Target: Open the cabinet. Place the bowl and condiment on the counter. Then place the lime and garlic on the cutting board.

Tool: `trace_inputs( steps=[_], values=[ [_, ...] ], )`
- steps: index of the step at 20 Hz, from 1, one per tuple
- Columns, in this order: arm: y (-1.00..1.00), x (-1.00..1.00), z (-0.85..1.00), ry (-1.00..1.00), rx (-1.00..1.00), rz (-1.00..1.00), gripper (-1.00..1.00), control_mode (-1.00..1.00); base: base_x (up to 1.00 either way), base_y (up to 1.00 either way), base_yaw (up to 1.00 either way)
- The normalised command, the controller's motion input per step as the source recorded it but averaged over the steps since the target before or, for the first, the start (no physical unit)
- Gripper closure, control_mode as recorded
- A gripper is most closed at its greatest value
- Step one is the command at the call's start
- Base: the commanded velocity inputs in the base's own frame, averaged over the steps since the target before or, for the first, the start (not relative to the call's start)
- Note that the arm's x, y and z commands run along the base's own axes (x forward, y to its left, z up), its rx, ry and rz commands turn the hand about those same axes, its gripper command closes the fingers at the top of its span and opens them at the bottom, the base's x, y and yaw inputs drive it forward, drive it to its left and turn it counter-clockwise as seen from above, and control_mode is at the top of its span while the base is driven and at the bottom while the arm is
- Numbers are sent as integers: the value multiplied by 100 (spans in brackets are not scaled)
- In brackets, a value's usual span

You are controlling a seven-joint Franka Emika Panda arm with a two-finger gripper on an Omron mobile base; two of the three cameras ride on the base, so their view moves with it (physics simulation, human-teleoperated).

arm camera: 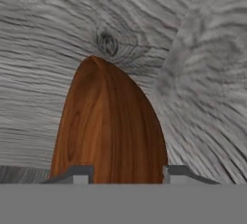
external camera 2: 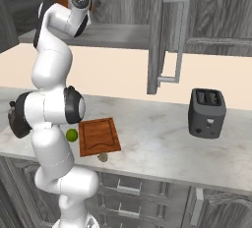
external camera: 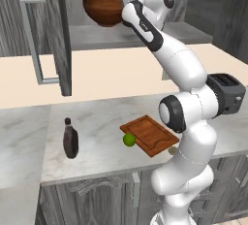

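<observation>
I see the gripper (arm camera: 127,172) up inside the open cabinet (external camera: 62,35), its fingertips (arm camera: 79,174) on either side of the bowl (external camera: 103,9); whether they actually pinch the rim I cannot tell. The bowl is in the cabinet, above the shelf. Down on the counter (external camera: 97,122): condiment (external camera: 70,138) upright at near left, lime (external camera: 129,139) touching the cutting board (external camera: 149,135) on its left edge, garlic (external camera 2: 103,157) just off the board's near edge. Toaster (external camera 2: 207,112) stands far right.
</observation>
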Motion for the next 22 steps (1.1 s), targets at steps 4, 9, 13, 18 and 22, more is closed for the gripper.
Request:
trace_inputs(
  steps=[4,9,13,18,22],
  values=[
    [-5,-2,0,-4,0,0,100,-100,0,0,0],
    [-12,-22,10,-9,0,0,100,-100,0,0,0],
    [-11,-83,41,-11,0,0,100,-100,0,0,0],
    [-6,-100,34,-12,0,-2,100,-100,0,0,0],
    [-11,-100,8,-3,-4,-5,100,-100,0,0,0]
  ],
)
